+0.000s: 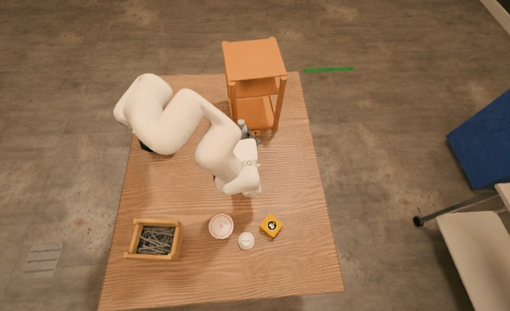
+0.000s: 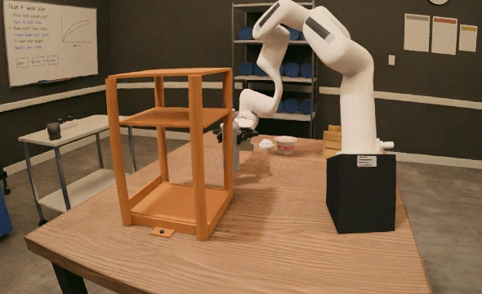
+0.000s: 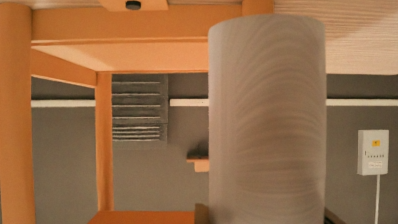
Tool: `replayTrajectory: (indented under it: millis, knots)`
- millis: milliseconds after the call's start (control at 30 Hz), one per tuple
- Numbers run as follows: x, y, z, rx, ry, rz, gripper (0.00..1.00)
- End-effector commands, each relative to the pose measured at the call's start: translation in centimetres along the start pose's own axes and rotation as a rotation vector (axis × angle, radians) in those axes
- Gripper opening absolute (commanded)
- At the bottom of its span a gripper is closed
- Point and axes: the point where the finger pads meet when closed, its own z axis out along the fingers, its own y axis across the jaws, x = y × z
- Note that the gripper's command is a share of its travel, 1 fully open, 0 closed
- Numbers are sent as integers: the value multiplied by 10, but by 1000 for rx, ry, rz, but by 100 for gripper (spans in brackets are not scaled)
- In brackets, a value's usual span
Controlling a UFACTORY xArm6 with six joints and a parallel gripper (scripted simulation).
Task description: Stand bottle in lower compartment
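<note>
I see the gripper (image 2: 237,136) clamped on the grey bottle (image 2: 235,149), fingers pinching its body partway up. In the exterior view the bottle hangs upright, just behind a rear post of the orange shelving unit (image 2: 171,151), its base above the table (image 2: 290,241). In the top view its cap (image 1: 240,123) sits just outside the unit's open side, near the front lip. The lower compartment (image 2: 176,202) holds nothing. The wrist view shows the bottle (image 3: 267,120) filling the right half of the frame, with the unit's posts (image 3: 15,115) to the left. Across the table stand a wooden box of nails (image 1: 155,238), a bowl (image 1: 220,225), a white cap-like item (image 1: 245,240) and a yellow cube (image 1: 270,225).
</note>
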Motion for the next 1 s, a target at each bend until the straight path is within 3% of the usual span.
replayTrajectory:
  millis: [0, 433, 967]
  knots:
    - [-1, -2, 0, 0, 1, -2, 0]
    - [-1, -20, 0, 0, 1, -2, 0]
    - [-1, -64, 0, 0, 1, -2, 0]
